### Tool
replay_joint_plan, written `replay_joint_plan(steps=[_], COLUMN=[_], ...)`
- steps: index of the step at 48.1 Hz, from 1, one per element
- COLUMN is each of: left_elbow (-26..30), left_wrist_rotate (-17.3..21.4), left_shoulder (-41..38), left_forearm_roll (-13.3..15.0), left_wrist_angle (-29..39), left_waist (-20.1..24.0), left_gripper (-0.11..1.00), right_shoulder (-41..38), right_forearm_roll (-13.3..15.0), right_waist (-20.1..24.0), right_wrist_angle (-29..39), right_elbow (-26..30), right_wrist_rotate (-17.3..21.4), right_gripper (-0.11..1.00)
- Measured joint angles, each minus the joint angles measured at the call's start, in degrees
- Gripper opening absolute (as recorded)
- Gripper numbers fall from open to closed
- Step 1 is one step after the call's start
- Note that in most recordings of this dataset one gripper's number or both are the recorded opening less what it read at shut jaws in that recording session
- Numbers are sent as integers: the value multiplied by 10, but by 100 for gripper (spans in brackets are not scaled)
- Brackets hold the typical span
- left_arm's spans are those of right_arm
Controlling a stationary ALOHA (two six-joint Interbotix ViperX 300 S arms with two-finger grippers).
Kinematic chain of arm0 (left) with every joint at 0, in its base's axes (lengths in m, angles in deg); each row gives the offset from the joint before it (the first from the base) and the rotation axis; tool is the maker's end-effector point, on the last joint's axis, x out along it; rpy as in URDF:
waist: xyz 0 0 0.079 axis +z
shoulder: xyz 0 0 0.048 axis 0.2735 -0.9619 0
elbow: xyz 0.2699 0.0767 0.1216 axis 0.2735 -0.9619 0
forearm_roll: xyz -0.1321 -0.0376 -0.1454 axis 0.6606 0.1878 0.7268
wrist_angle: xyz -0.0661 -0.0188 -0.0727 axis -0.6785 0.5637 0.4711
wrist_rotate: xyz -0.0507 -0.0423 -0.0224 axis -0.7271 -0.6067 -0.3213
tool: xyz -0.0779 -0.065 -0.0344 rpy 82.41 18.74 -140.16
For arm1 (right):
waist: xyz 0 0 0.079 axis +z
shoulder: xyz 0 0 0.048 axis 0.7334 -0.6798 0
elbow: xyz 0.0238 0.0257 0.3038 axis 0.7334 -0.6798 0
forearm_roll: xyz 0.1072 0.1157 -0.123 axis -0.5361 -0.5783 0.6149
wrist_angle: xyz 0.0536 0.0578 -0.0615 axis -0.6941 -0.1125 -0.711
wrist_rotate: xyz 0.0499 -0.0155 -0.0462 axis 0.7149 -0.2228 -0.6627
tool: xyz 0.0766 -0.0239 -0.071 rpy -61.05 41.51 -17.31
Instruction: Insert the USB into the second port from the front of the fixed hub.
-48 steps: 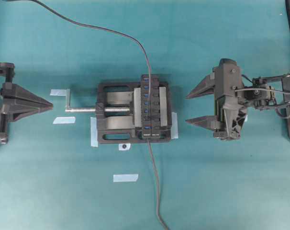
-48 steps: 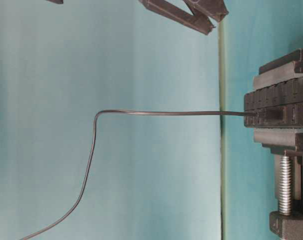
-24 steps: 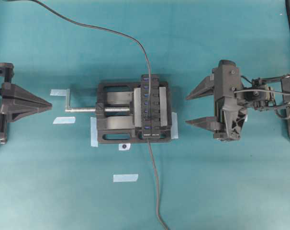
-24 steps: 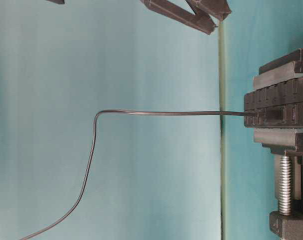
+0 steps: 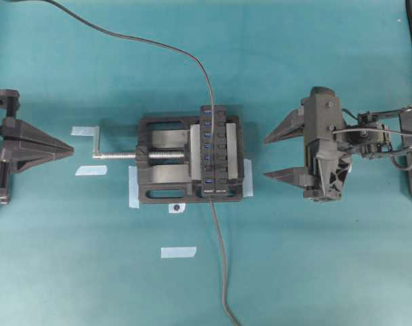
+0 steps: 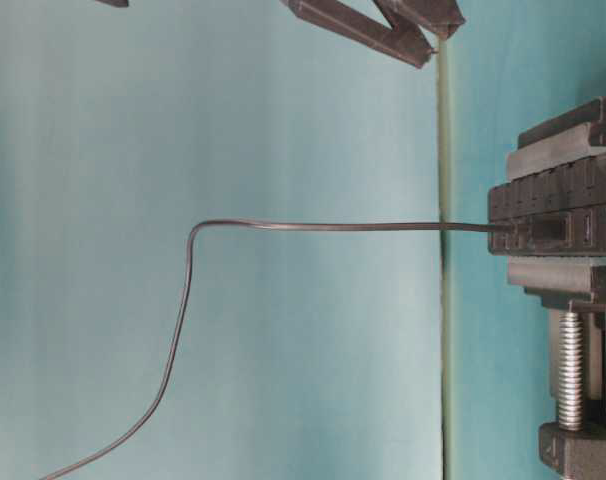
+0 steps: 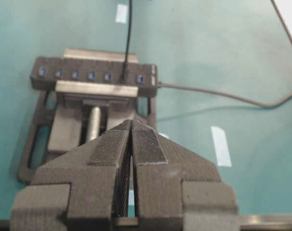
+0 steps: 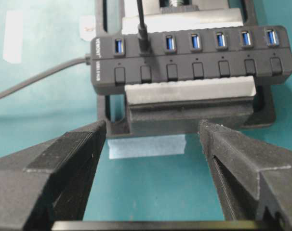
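The fixed hub (image 5: 216, 151) is a long black bar clamped in a vise, with its blue ports in a row (image 8: 194, 42). The USB (image 8: 144, 44) stands plugged into the second port from the front, the one beside the labelled end. Its thin cable (image 6: 313, 226) rises straight from the plug (image 7: 123, 77) and bends away. My right gripper (image 5: 265, 157) hovers to the right of the hub, open and holding nothing (image 8: 153, 126). My left gripper (image 5: 70, 145) rests far left with its fingers pressed together, empty (image 7: 131, 124).
The black vise (image 5: 162, 178) with its silver screw (image 5: 117, 155) holds the hub and is taped down. The hub's own cable (image 5: 221, 265) runs from its front end toward the table's near edge. Pale tape strips (image 5: 178, 252) lie on the teal surface.
My right gripper has shifted only very slightly. The USB, the hub and the left gripper have not moved.
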Motion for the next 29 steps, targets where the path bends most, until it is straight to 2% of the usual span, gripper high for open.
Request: replay_joint_plan(steps=[29], left_elbow=[-7], left_wrist_rotate=[-17], left_shoulder=[1], left_forearm_roll=[0], left_wrist_angle=[-1], left_waist=[0], left_gripper=[0], right_shoulder=[1], right_forearm_roll=[0], right_waist=[3], right_wrist_angle=[-2], right_elbow=[-4], right_wrist_rotate=[0], right_gripper=[87])
